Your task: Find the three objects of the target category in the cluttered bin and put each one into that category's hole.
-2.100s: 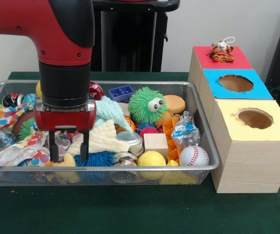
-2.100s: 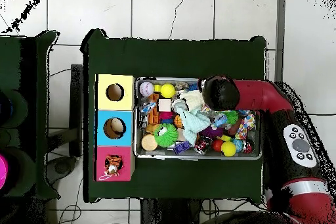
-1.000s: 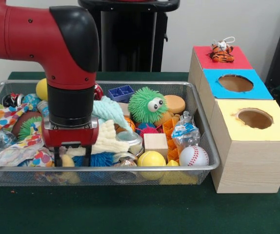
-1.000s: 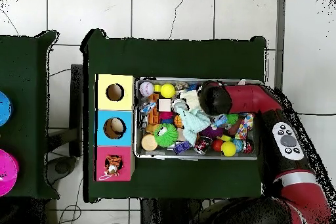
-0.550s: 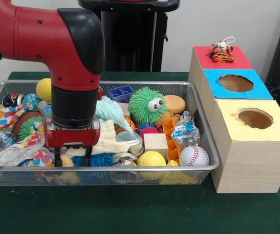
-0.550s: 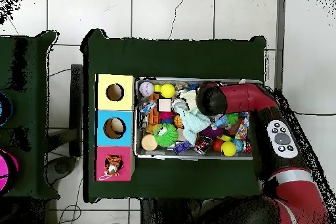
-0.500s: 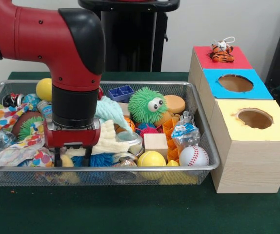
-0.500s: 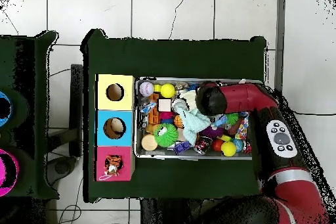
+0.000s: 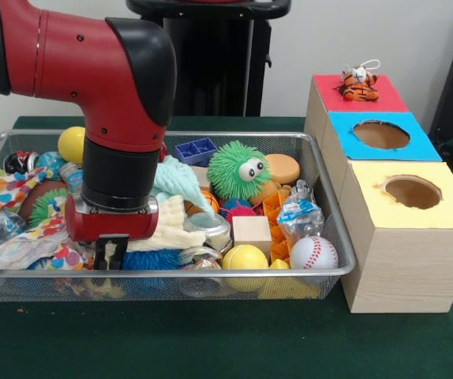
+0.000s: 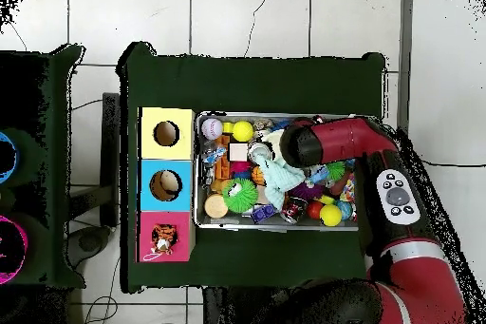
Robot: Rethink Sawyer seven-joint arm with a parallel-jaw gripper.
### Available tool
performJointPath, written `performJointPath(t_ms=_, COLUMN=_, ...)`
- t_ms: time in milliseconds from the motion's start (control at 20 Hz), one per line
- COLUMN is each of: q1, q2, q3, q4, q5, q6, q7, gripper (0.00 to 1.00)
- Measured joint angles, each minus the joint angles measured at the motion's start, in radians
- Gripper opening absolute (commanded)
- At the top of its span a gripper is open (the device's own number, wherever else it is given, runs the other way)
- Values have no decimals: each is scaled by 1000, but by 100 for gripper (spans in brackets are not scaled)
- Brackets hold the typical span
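The gripper (image 9: 111, 254) is digging into the cluttered bin (image 9: 333, 237) with its fingers drawn close together around something pale I cannot identify, and the cream cloth (image 9: 167, 225) touching it is risking getting dragged up too. The blue spiky puffball (image 9: 151, 260) is sitting just beside it to the right, the green spiky puffball (image 9: 238, 170) farther right, and the tiger plush (image 9: 359, 84) is lying on the red-topped box (image 9: 354, 95), well apart.

The cluttered bin (image 9: 333, 237) is silver wire mesh with a smooth, shiny metal rim. The arm (image 9: 124, 87) has glossy red and black plastic shells. At the frame's right, the boxes (image 9: 404, 268) are matt light wood grain with flat coloured tops like paper. The green puffball (image 9: 234, 170) is spiky rubber; the tiger (image 9: 359, 84) is soft plush. The baseball (image 9: 313, 253) looks smooth and stitched. The table (image 9: 226, 339) wears matt green cloth.
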Motion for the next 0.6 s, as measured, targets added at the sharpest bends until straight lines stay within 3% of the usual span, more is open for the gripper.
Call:
performJointPath(t_ms=350, q1=9, q2=-2, q3=-5, q4=0, q5=-19, q6=0, q7=0, gripper=0)
performJointPath(t_ms=600, q1=-9, q2=-20, q3=6, q4=23, q5=19, q6=2, q7=0, gripper=0)
